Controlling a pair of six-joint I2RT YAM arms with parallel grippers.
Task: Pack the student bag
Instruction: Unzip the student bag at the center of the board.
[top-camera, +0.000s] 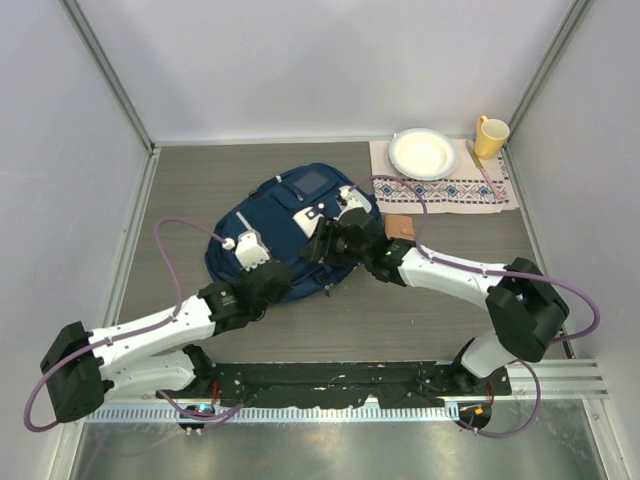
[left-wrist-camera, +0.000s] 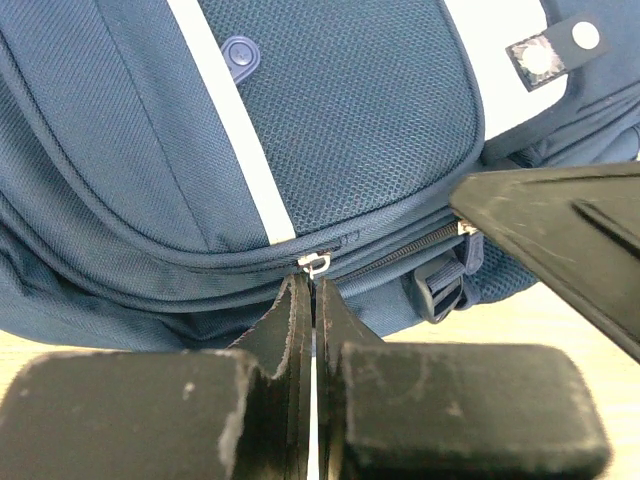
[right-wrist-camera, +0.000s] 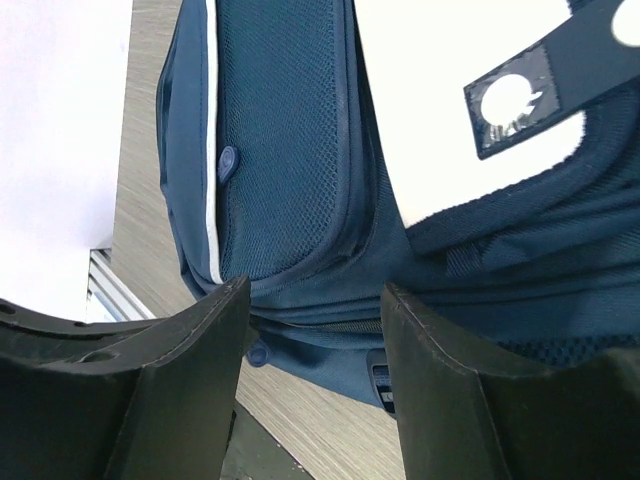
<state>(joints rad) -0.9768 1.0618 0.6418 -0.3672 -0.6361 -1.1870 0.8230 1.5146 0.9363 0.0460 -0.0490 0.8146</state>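
On the grey wood-grain tabletop (top-camera: 400, 322), left of centre, the large navy blue fabric backpack with pale stripe trim (top-camera: 290, 205) is laid flat, front pockets facing up. Both tools are positioned at its near side. The left gripper (left-wrist-camera: 310, 288) is set against the zip line along the near edge. Its jaws are pressed fully together, with the tips right at the small silver zipper pull (left-wrist-camera: 316, 264). Whether the pull's tab is pinched between them cannot be told. The right gripper (right-wrist-camera: 315, 290) is held over the right part of the backpack with jaws standing apart. Navy fabric is seen across the gap, and contact with either finger is not determinable. One of its black fingers is recorded in the left wrist view, just right of the zipper pull and above the zip line.
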